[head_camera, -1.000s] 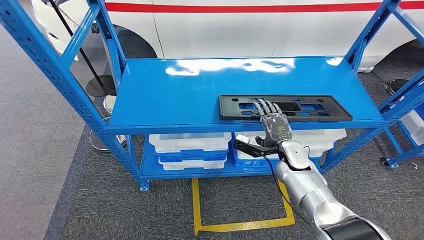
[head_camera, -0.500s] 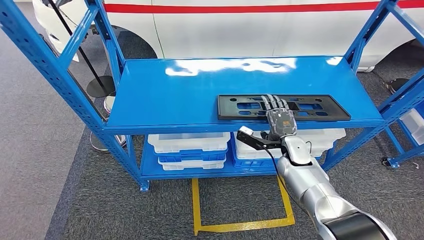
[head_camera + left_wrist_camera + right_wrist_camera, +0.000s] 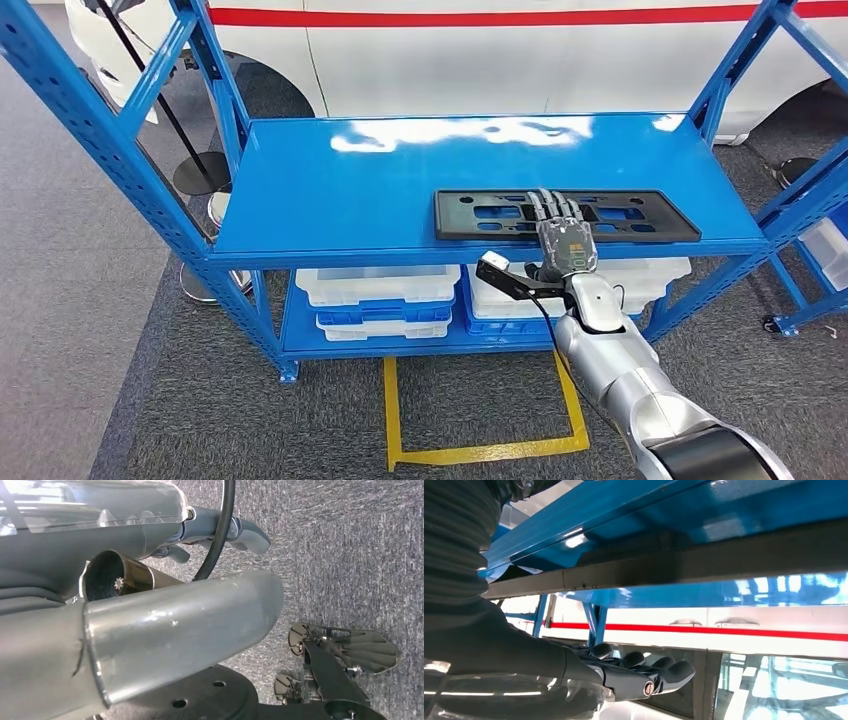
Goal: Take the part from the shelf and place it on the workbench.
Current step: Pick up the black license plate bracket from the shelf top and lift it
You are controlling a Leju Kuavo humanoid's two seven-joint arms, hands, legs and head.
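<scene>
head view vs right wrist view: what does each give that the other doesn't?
Head view alone: the full black part lying flat on the blue shelf, white bins on the lower level, yellow floor tape, and the silver right arm.
Right wrist view alone: the shelf's front edge from close and low, and the fingers extended.
Both: the right hand reaching over the part, and the red-striped white vehicle behind.
</scene>
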